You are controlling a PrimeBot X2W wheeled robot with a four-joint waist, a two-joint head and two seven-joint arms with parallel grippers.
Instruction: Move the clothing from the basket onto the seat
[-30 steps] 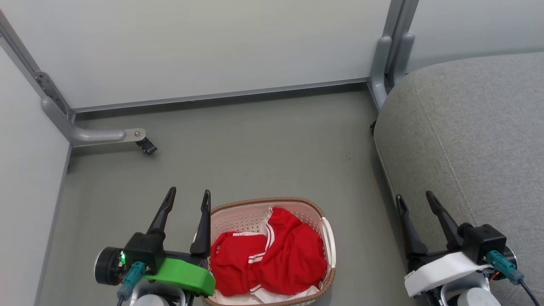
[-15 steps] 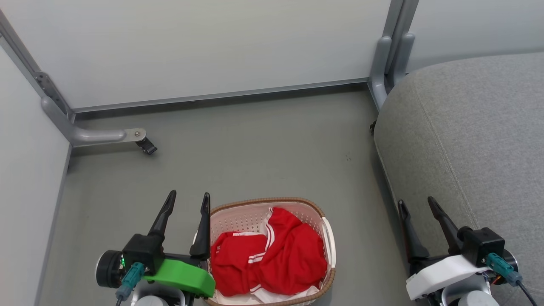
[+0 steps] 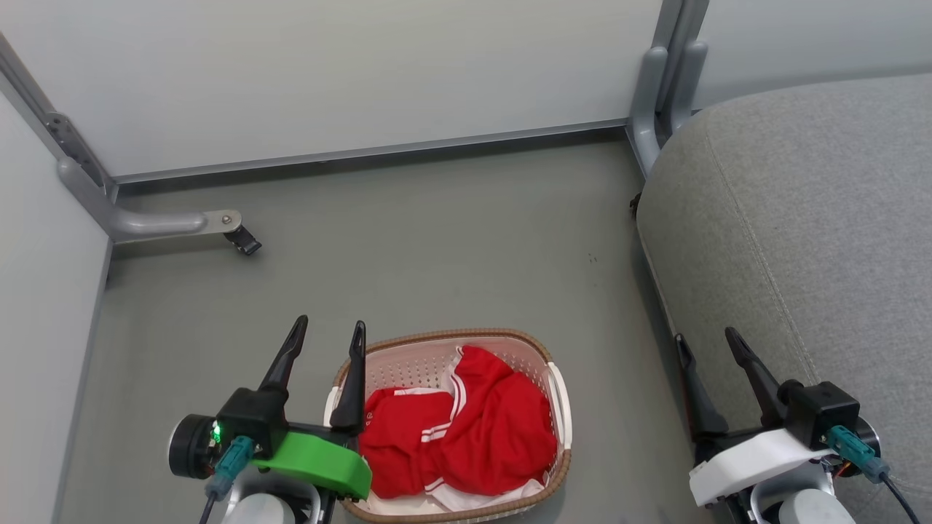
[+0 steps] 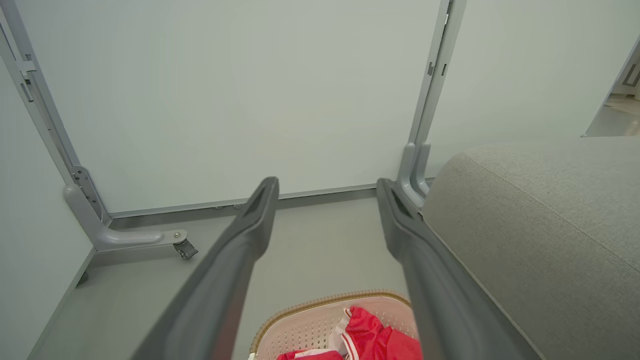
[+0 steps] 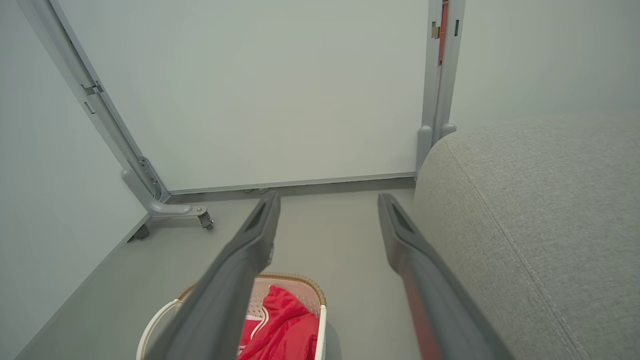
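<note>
The red clothing (image 3: 466,429) with white stripes lies bunched inside the cream basket (image 3: 429,351) on the floor, low in the head view. The clothing (image 4: 375,340) and basket (image 4: 305,320) show again at the bottom of the left wrist view, and the clothing (image 5: 282,327) and basket (image 5: 300,280) in the right wrist view. My left gripper (image 3: 329,331) stands open just left of the basket, above its left rim. Over by the grey seat (image 3: 815,218), my right gripper (image 3: 705,340) is open at the cushion's near left edge, holding nothing.
Pale partition walls close off the far side and the left. A grey metal foot with a caster (image 3: 244,240) juts onto the floor at far left. A grey post (image 3: 655,109) stands at the seat's far corner. Bare grey floor (image 3: 437,247) lies beyond the basket.
The whole head view has shifted slightly, so the camera moved. Both grippers stay open in much the same places beside the basket and the seat.
</note>
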